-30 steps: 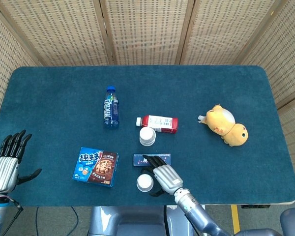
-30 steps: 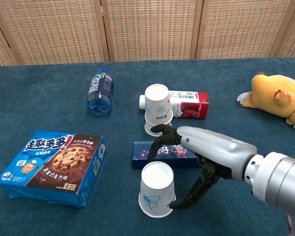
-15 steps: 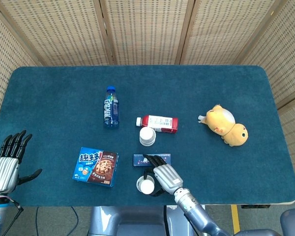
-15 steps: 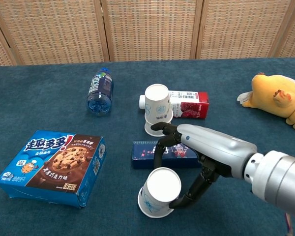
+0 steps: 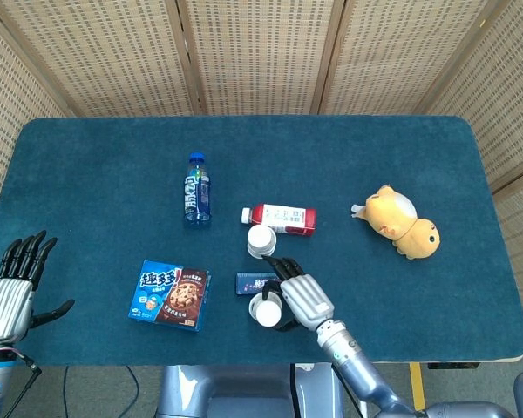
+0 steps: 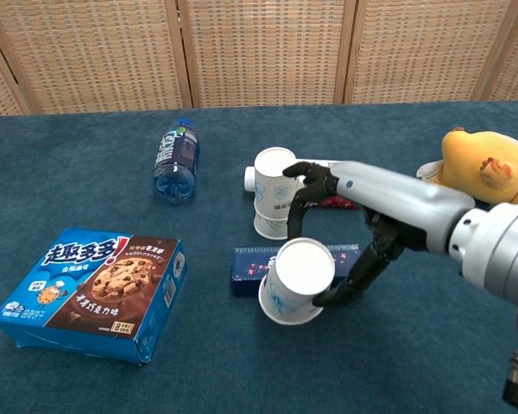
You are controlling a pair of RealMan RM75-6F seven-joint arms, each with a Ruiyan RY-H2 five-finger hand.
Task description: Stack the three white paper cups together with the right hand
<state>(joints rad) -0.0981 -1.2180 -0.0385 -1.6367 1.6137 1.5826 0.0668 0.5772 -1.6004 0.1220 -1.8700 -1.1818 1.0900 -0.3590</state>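
One big blue table (image 5: 113, 157) holds everything. On it, the blue cookie box (image 6: 91, 291) lies left. The right hand (image 6: 350, 226) grips a white paper cup (image 6: 295, 282), tilted, lifted above the dark flat box (image 6: 250, 267). Other white cups (image 6: 276, 191) stand stacked just behind. The left hand (image 5: 10, 292) hangs with fingers spread, holding nothing.

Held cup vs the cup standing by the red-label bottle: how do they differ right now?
The held cup is in the right hand, lifted and tilted; the standing cup sits upside down on the table, upright and untouched. The held cup is over the dark blue box; the standing cup is next to the red-label bottle. Both are white paper cups with a faint blue print.
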